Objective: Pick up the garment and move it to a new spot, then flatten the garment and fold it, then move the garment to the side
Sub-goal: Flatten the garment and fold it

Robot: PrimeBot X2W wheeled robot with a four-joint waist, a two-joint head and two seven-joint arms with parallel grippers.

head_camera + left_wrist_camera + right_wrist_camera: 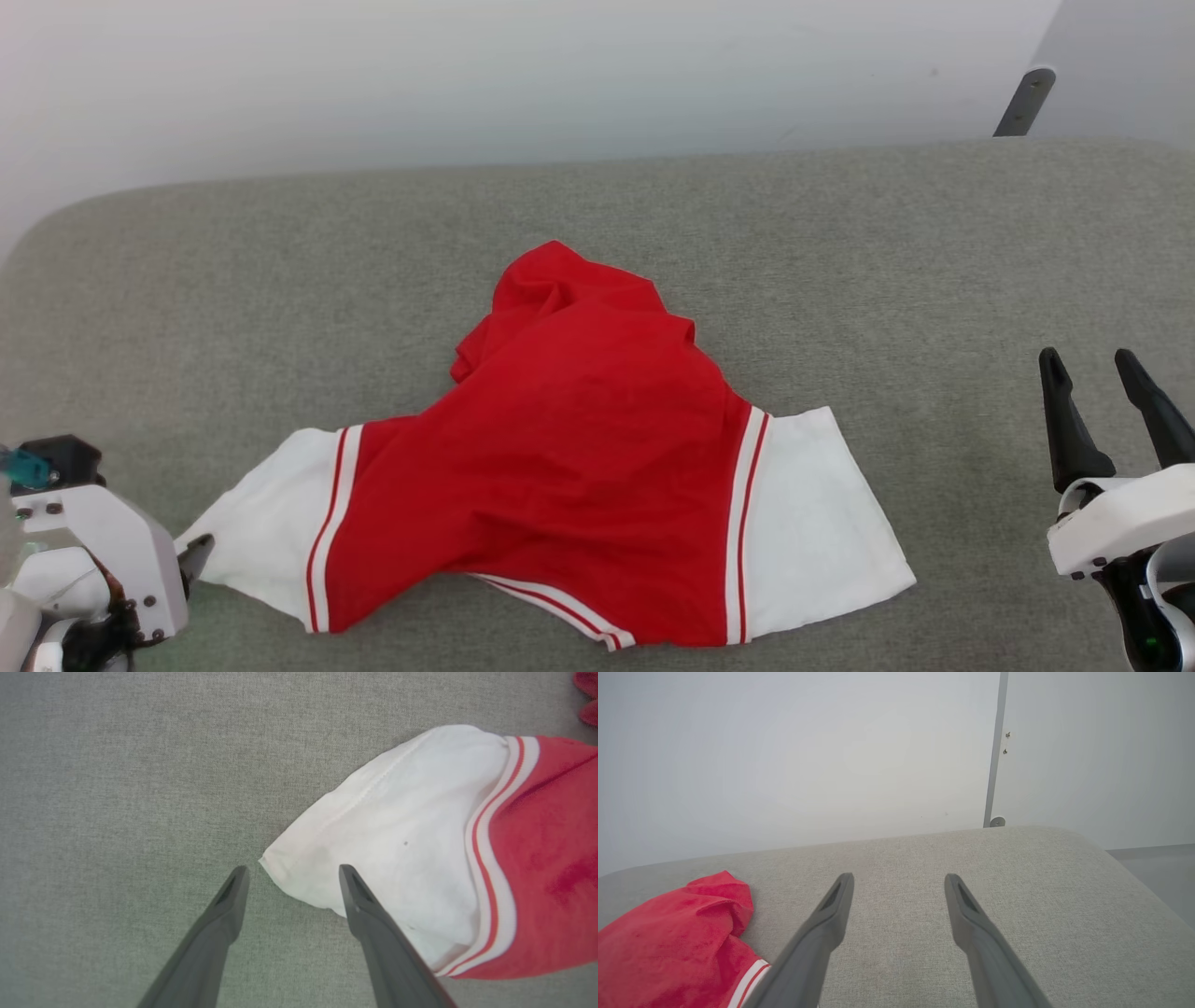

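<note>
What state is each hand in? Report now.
Left hand: open, holding nothing; the garment sleeve tip lies by its fingertips.
Right hand: open, empty.

A bright red garment [560, 448] with white sleeve ends was shown on a grey-green woven surface [280, 280].
Red-and-white striped trim was seen at both sleeve seams and along one near edge; the left gripper [292, 868] and right gripper [1088, 359] were shown with dark grey fingers and white housings, and the wall [467, 75] was seen as pale white.
</note>
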